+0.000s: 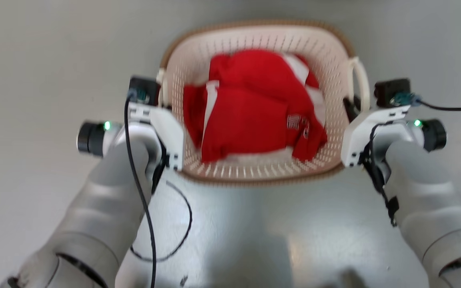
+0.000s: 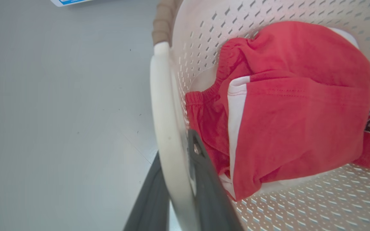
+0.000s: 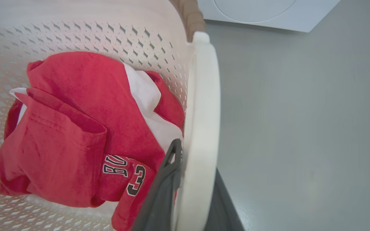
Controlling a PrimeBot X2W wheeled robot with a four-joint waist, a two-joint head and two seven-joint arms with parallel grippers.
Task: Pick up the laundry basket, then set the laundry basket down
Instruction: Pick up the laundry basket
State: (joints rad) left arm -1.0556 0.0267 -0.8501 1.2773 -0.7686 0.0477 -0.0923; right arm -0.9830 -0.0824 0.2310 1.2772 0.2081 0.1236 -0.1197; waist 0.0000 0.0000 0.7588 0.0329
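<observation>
Between the robot's two arms, just ahead of its body, was the laundry basket (image 1: 250, 40), cream and full of holes, with a brown rim. A heap of red clothes (image 1: 254, 108) with white trim lay inside it; in the right wrist view black-and-white lettering and a "3" showed on the cloth. The left gripper (image 2: 175, 147) was closed on the left handle (image 2: 164, 106), one dark finger outside the white loop and the other inside, against the basket wall. The right gripper (image 3: 196, 160) clasped the right handle (image 3: 204, 96) the same way, one finger on each side. Grey floor (image 1: 34, 60) lay all around. I could not tell whether the basket's bottom touched it. A white washing machine (image 3: 268, 16) stood beyond the basket's far side. The head view was blurred.
</observation>
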